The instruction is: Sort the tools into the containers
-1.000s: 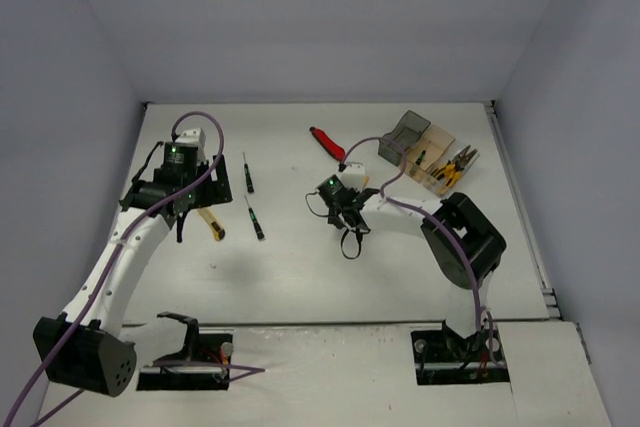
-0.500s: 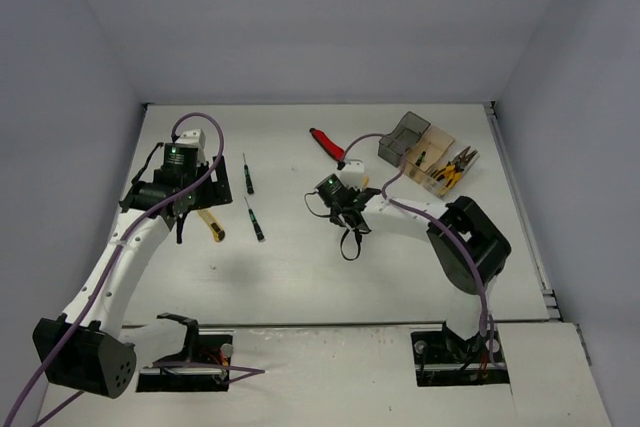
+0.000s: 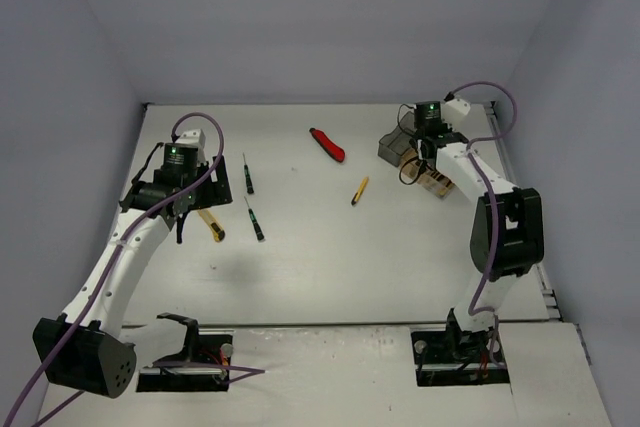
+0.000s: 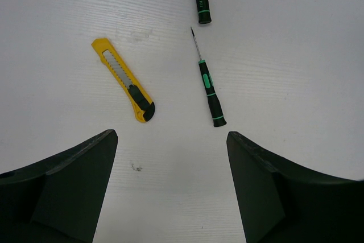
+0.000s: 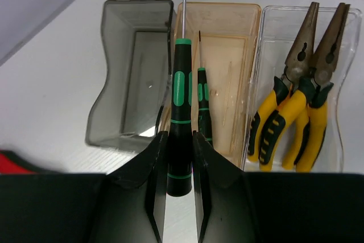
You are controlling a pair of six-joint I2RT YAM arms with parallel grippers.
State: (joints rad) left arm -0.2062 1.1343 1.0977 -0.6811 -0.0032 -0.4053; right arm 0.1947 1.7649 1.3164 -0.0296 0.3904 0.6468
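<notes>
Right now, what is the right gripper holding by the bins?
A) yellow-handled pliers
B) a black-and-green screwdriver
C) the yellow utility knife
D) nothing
B: the right gripper is shut on a black screwdriver with green bands, its tip pointing toward the tan bin, while the pliers lie in the clear bin.

The left arm [image 3: 118,269] leans forward, with the left gripper [image 4: 170,140] facing down, jaws spread wide. The right arm [image 3: 497,209] reaches far forward, with the right gripper [image 5: 180,143] pinched on 1 screwdriver [image 5: 182,83].
</notes>
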